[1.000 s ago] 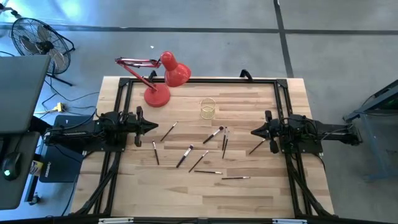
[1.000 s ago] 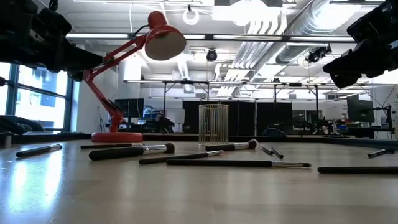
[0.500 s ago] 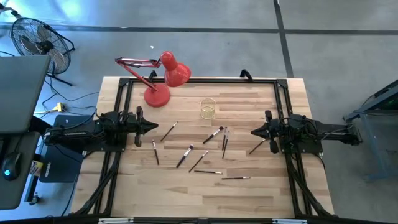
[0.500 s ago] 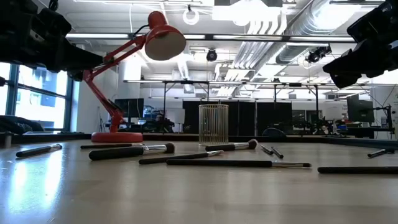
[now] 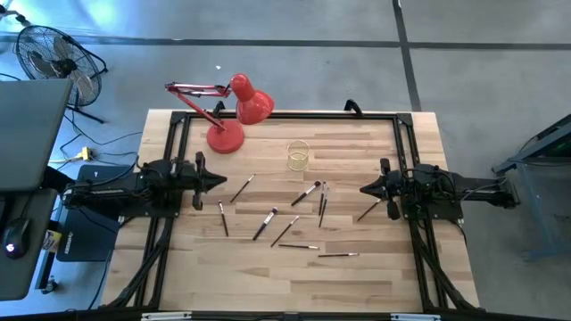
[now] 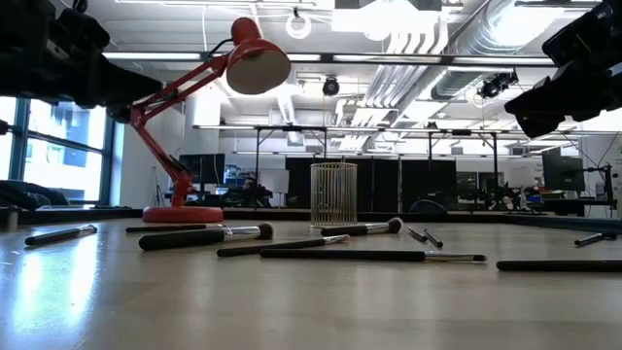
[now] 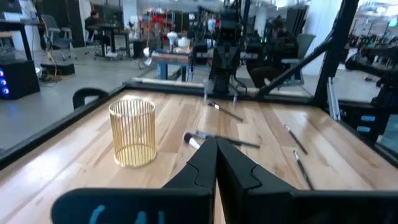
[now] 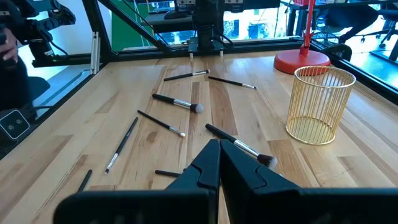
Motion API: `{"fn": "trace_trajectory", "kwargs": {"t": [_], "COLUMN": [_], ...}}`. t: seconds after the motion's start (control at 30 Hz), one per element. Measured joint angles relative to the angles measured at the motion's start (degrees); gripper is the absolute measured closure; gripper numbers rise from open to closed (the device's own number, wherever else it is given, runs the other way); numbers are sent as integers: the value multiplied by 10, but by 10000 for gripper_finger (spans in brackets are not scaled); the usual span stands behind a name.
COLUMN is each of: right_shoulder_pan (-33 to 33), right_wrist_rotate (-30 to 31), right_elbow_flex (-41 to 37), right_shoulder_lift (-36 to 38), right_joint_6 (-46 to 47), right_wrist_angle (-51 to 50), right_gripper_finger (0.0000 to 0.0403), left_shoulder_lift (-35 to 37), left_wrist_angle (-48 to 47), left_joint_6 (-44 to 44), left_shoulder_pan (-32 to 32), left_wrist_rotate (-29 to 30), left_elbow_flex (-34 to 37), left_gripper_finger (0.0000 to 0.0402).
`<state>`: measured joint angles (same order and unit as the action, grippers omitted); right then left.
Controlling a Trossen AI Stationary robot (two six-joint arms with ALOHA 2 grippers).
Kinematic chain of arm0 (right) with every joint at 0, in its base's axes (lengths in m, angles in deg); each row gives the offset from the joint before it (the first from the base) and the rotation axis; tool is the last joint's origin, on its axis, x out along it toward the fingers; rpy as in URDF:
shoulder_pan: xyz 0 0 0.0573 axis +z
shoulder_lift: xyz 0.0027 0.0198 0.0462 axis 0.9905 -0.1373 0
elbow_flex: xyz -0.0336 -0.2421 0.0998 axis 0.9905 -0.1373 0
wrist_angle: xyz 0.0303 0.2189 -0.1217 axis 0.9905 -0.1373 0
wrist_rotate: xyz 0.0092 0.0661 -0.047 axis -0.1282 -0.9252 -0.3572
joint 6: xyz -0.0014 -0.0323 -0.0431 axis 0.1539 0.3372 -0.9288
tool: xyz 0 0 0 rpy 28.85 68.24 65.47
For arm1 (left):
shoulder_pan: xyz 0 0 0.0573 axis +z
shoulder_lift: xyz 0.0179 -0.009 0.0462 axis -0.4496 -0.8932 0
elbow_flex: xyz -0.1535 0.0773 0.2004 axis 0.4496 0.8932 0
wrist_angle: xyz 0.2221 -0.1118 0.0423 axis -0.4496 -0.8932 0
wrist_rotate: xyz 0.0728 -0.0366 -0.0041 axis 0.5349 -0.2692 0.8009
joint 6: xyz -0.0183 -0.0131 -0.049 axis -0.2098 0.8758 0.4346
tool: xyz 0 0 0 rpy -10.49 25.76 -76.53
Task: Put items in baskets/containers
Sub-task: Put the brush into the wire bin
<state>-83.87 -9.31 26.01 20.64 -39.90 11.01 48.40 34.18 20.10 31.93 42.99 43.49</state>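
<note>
Nothing has moved: brushes (image 5: 305, 193) lie mid-worktop (image 5: 268, 276), cup (image 5: 297, 156) near the far edge; left hand (image 5: 219, 181) and right hand (image 5: 364, 189) both closed, empty.

Grey concrete floor (image 5: 482, 80), standing fan (image 5: 53, 58) sitting far-left, ceiling ducts (image 6: 437, 34) and strip lights running overhead.

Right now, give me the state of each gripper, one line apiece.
Left gripper: closed, holding nothing, above the table's left side.
Right gripper: closed, holding nothing, above the table's right side.
</note>
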Motion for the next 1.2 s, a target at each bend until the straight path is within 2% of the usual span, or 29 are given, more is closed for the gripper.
{"fn": "trace_trajectory", "kwargs": {"t": [0.27,0.5,0.77,0.97,1.2], "right_shoulder_pan": [0,0,0,0,0], "right_wrist_rotate": [0,0,0,0,0], "right_elbow_flex": [0,0,0,0,0], "right_shoulder_lift": [0,0,0,0,0], "right_joint_6": [0,0,0,0,0], "right_wrist_angle": [0,0,0,0,0], "right_gripper_finger": [398,398,398,398,398], "left_shoulder_lift": [0,0,-3,-97,-323], "left_wrist_angle": [60,60,48,39,20], "left_joint_6": [2,1,40,43,46], "left_shoulder_pan": [0,0,0,-47,-179], "left_wrist_rotate": [-14,-3,5,98,275], "left_elbow_flex": [0,-1,-11,-59,-169], "left_gripper_finger": [401,401,401,401,401]}}
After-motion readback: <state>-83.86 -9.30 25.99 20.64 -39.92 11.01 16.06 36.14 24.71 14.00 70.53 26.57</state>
